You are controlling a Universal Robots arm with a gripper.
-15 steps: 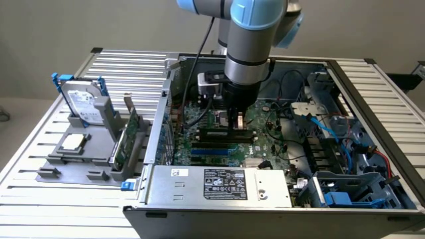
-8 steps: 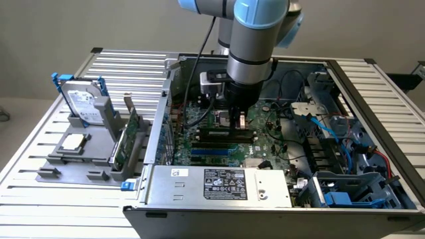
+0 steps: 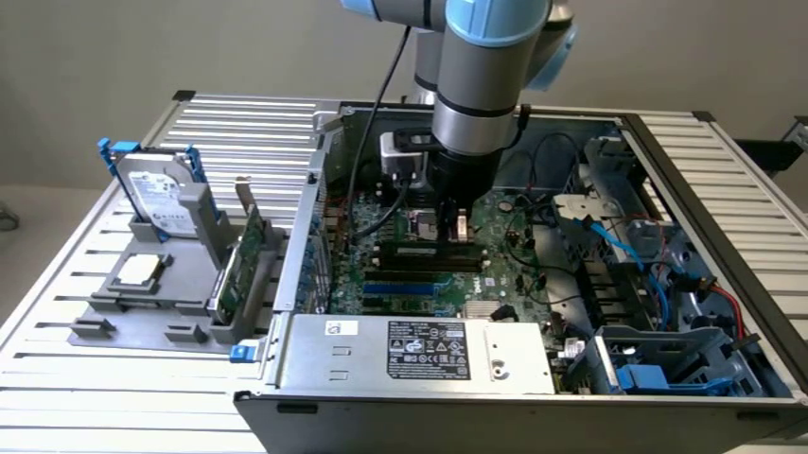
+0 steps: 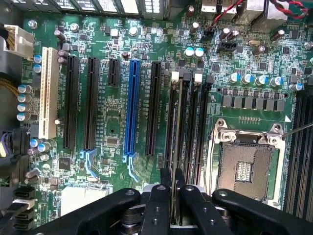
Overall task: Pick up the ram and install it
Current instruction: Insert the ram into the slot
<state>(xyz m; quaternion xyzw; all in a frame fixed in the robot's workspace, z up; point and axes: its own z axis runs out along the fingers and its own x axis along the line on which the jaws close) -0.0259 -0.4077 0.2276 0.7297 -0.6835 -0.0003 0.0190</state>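
install | jaws clamped on thin dark-green ram stick (image 4: 174, 147) | black plastic memory slots (image 3: 430, 252) at 6 o'clock, exterior view | judged: keep stick upright, slot-parallel, press evenly

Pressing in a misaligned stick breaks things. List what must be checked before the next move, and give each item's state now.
1. Grip on the ram: ok. The tool holds it edge-on between its fingers.
2. Direction: ok. In the wrist view the ram runs parallel to the memory slots.
3. Centred over one slot: cannot tell.
4. White latches open: cannot tell.
5. Blue cable apart from the tool: ok. It lies off to the exterior view's right.
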